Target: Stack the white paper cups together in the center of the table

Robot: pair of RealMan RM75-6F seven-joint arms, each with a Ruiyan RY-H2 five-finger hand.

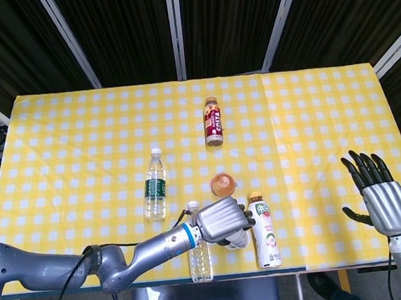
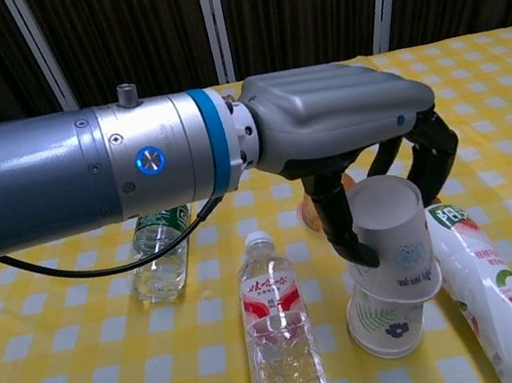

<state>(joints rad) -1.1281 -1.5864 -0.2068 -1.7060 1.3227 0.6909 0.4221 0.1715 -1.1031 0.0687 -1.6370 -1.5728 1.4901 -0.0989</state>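
Note:
My left hand [image 2: 356,139] [image 1: 223,220] grips an upside-down white paper cup [image 2: 396,242] with a blue print. That cup sits down over a second upside-down white paper cup [image 2: 386,322], which stands on the yellow checked cloth [image 2: 68,363] near the table's front edge. In the head view the hand covers most of both cups [image 1: 238,240]. My right hand [image 1: 377,194] hovers open at the table's right edge, fingers spread, holding nothing.
A clear water bottle [image 2: 282,336] lies just left of the cups and a white drink bottle [image 2: 492,289] just right. An orange jelly cup [image 1: 222,184] sits behind them. A green-label bottle [image 1: 153,189] and a brown bottle [image 1: 213,121] lie farther back.

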